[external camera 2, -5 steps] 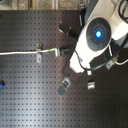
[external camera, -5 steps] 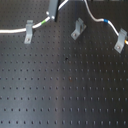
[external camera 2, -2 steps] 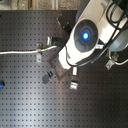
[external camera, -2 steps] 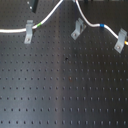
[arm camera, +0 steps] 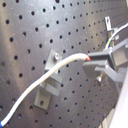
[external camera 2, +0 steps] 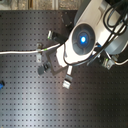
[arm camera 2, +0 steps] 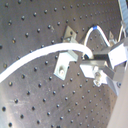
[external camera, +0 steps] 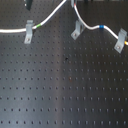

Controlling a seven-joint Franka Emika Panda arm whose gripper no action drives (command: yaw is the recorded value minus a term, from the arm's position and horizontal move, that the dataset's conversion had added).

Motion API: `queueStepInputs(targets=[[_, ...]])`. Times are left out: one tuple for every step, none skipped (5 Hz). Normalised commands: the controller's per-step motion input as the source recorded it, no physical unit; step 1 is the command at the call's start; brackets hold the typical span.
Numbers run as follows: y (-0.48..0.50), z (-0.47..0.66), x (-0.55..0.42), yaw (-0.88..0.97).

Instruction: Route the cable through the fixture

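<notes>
The white cable [external camera: 50, 17] comes from the first exterior view's left and crosses the top of the left grey clip, the fixture [external camera: 29, 34], with its green band [external camera: 35, 25] just past it. It rises out of the top of the frame, then drops to the middle clip [external camera: 77, 30]. The blue band [external camera: 100, 27] lies before the right clip [external camera: 120, 41], where the yellow tip sits. In both wrist views my gripper [arm camera: 92, 62] [arm camera 2: 90, 62] is shut on the cable [arm camera: 70, 61] [arm camera 2: 55, 52], just beside the fixture [arm camera: 52, 64] [arm camera 2: 62, 66]. I cannot tell whether the cable sits in the fork.
All stands on a black perforated board [external camera: 65, 90]. In the second exterior view the white arm body with a blue light [external camera 2: 82, 37] covers the middle, hiding the gripper. The cable [external camera 2: 20, 51] enters from the second exterior view's left.
The arm has swung toward the second exterior view's left. In the first exterior view the gripper has moved left at the top of the frame, and the cable between the left and middle clips now arcs higher.
</notes>
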Motion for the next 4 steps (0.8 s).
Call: queueStepInputs(targets=[[-0.066,0.00,-0.163,0.00],[-0.117,0.02,-0.183,-0.25],[0.024,0.00,0.050,0.00],[0.057,0.18,0.125,0.31]])
